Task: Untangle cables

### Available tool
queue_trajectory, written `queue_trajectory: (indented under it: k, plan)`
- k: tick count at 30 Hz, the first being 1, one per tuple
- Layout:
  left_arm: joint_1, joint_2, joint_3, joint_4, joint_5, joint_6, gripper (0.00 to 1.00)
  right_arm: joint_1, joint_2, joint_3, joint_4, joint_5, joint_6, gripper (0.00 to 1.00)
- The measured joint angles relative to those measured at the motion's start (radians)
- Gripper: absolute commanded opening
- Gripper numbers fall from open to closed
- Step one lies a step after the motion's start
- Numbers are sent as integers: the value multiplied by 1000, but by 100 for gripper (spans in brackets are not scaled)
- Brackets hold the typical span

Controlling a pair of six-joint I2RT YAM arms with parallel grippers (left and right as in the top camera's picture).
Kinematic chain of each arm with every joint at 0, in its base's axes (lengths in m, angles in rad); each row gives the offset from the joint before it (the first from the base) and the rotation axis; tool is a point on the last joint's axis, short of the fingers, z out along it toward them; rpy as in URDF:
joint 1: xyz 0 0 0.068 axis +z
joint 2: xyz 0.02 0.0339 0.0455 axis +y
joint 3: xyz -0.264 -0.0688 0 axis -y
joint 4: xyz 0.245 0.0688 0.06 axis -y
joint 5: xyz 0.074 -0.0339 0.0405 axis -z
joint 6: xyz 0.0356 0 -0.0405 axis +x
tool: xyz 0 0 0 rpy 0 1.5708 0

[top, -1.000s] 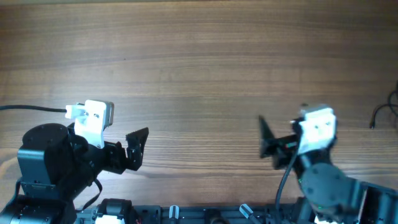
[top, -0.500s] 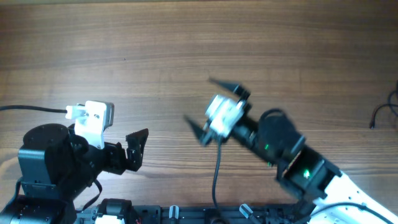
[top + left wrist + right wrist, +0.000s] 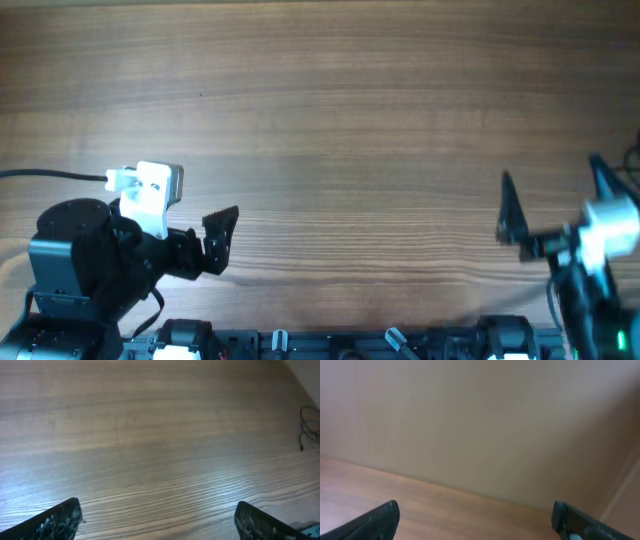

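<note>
The thin dark cables [image 3: 308, 425] lie in a small tangle at the table's far right edge in the left wrist view. In the overhead view only a sliver of the cables [image 3: 634, 153] shows at the right border. My right gripper [image 3: 552, 182] hovers raised just left of them, open and empty. Its wrist view shows wide-apart fingers [image 3: 380, 522], the right gripper [image 3: 475, 510] facing a plain wall. My left gripper [image 3: 224, 240] rests at the lower left, far from the cables. The left gripper [image 3: 157, 512] is open over bare wood.
The wooden table [image 3: 330, 100] fills the overhead view. A thick black lead [image 3: 50, 175] runs from the left arm's white head off the left edge. The arm bases and a black rail [image 3: 330, 345] line the near edge.
The right arm swung from the right to the table's middle and then out to the far right edge, its jaws a little wider. The left arm has stayed still.
</note>
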Motion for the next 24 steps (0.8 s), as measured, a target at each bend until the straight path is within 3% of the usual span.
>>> queue_trajectory:
  k: [5, 9, 14, 18, 21, 24]
  plan:
    - [0, 1, 0, 0, 0, 0, 100, 0, -236, 1, -197, 8, 12, 99]
    - [0, 1, 0, -1, 0, 0, 100, 0, -286, 6, -357, 52, 33, 99]
    - [0, 1, 0, 0, 0, 0, 100, 0, -286, -5, -275, 52, 50, 100]
    - [0, 1, 0, 0, 0, 0, 100, 0, -286, -143, -301, 52, 62, 100]
    - [0, 1, 0, 0, 0, 0, 100, 0, -289, -271, -159, 66, 291, 100]
    - [0, 1, 0, 0, 0, 0, 100, 0, -291, -456, 4, 151, 651, 100]
